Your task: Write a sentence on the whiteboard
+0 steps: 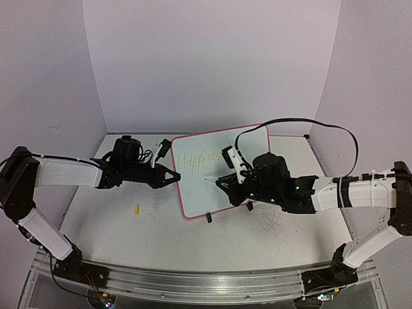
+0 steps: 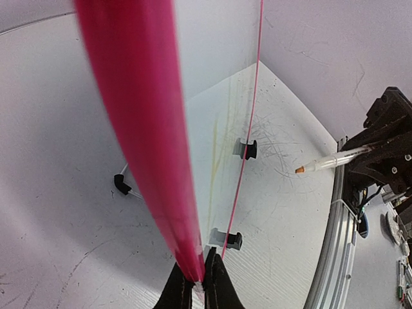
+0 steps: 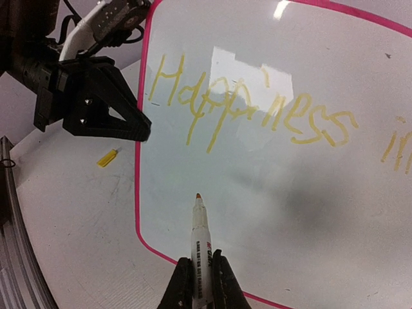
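We have the board (image 1: 254, 145) lying on the surface (image 1: 103, 219) between the arms, its left rim pinched by our left tool (image 2: 198, 286). Our right tool (image 3: 199, 283) is clamped on a marker (image 3: 200, 235) at mid-barrel, with the tip under the words (image 3: 257, 116) "Happiness in". Whether the tip touches, we cannot tell. We judge the board light, stiff and slick, apt to skid under pen pressure, so the rim is where to hold it.

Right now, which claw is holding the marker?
The right claw, shut on the marker; the left claw pinches the whiteboard by its pink rim.
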